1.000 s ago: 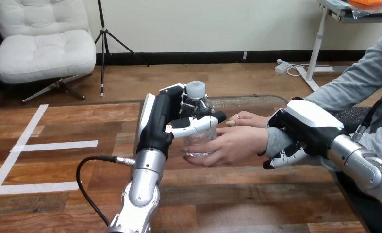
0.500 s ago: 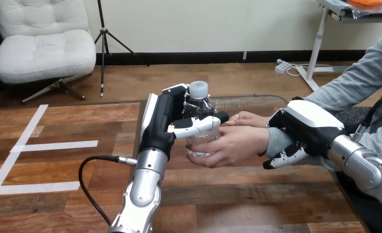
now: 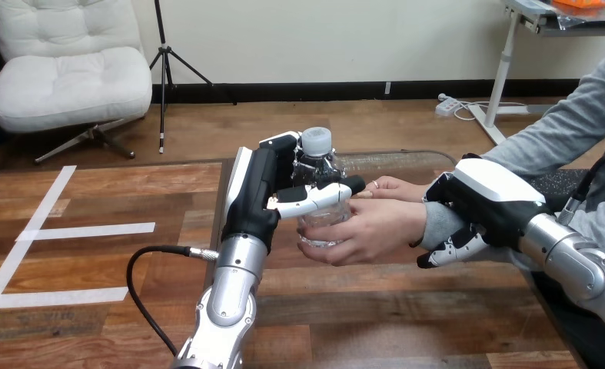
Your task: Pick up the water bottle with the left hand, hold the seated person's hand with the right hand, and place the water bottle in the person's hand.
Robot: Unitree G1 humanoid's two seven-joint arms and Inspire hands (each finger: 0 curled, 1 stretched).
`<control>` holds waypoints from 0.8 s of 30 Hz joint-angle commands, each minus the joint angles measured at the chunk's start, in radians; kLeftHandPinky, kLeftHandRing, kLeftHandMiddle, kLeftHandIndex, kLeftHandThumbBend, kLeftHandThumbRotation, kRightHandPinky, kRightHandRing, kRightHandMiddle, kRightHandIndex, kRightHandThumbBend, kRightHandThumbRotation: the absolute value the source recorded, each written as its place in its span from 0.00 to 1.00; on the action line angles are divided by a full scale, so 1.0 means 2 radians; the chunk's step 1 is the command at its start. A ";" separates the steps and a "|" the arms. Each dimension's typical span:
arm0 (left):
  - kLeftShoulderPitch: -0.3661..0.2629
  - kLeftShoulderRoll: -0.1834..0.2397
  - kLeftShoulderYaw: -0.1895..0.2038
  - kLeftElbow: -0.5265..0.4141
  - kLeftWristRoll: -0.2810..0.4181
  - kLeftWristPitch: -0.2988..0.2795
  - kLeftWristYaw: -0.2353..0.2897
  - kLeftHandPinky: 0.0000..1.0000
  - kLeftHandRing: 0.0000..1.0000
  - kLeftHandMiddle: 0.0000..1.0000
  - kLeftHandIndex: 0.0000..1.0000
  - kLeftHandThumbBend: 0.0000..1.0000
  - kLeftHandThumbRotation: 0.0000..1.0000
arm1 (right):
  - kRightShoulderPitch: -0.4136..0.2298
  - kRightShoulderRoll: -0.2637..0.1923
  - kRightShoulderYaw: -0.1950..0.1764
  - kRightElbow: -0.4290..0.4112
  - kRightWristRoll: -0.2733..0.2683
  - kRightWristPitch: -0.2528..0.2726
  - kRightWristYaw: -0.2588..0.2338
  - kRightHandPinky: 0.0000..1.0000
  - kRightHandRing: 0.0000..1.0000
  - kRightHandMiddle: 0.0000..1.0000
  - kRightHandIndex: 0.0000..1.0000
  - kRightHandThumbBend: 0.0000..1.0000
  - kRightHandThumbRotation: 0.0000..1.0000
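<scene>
Two hands on one water bottle (image 3: 320, 221), upright and clear of the desk (image 3: 407, 307), near the middle of the view. Left hand (image 3: 254, 192) grasping the bottle from the view's left: thumb (image 3: 314, 198) laid across the clear front, fingers wrapped round the back, white cap (image 3: 315, 141) poking out above. Person's hand (image 3: 370, 229) reaching in from the right, cupped round the bottle's lower part, fingertips under it and just below the robot's thumb. Right hand (image 3: 485, 201) set over the person's wrist at the cuff of the grey sleeve (image 3: 437, 223), white back upward, fingers (image 3: 447, 250) curled beneath and closed round that wrist. Another hand of the person (image 3: 395, 187) behind, raised to about the bottle's middle height, just beside the bottle; touching it or not, impossible to tell.
</scene>
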 commanded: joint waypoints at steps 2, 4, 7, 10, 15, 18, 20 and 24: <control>-0.034 -0.008 -0.005 -0.011 -0.003 -0.006 -0.003 0.35 0.38 0.41 0.41 0.69 0.00 | -0.043 -0.002 -0.024 -0.026 0.017 -0.012 -0.023 0.17 0.21 0.27 0.26 0.70 0.00; -0.034 -0.008 -0.005 -0.009 -0.004 -0.010 -0.005 0.34 0.38 0.41 0.41 0.68 0.00 | -0.043 -0.002 -0.023 -0.028 0.015 -0.007 -0.020 0.17 0.21 0.27 0.26 0.70 0.00; -0.034 -0.008 -0.005 -0.008 -0.004 -0.011 -0.006 0.34 0.38 0.41 0.41 0.68 0.00 | -0.043 -0.002 -0.023 -0.026 0.015 -0.007 -0.021 0.17 0.21 0.27 0.27 0.69 0.00; -0.034 -0.007 -0.006 -0.008 -0.003 -0.011 -0.006 0.34 0.38 0.41 0.41 0.68 0.00 | -0.043 -0.001 -0.024 -0.026 0.017 -0.006 -0.019 0.18 0.22 0.27 0.27 0.69 0.00; -0.033 -0.008 -0.006 -0.010 -0.004 -0.009 -0.009 0.34 0.38 0.41 0.41 0.68 0.00 | -0.042 -0.001 -0.024 -0.027 0.018 -0.004 -0.016 0.18 0.22 0.27 0.27 0.69 0.00; -0.033 -0.009 -0.005 -0.010 -0.007 -0.010 -0.013 0.35 0.38 0.42 0.41 0.68 0.00 | -0.042 -0.001 -0.024 -0.027 0.018 -0.006 -0.018 0.18 0.22 0.27 0.27 0.69 0.00; -0.033 -0.008 -0.005 -0.012 -0.009 -0.007 -0.016 0.35 0.39 0.42 0.41 0.67 0.00 | -0.042 -0.001 -0.025 -0.027 0.019 -0.007 -0.018 0.18 0.22 0.27 0.27 0.69 0.00; -0.032 -0.007 -0.006 -0.013 -0.009 -0.002 -0.020 0.36 0.40 0.43 0.42 0.68 0.00 | -0.041 -0.002 -0.025 -0.028 0.019 -0.005 -0.015 0.18 0.22 0.27 0.27 0.69 0.00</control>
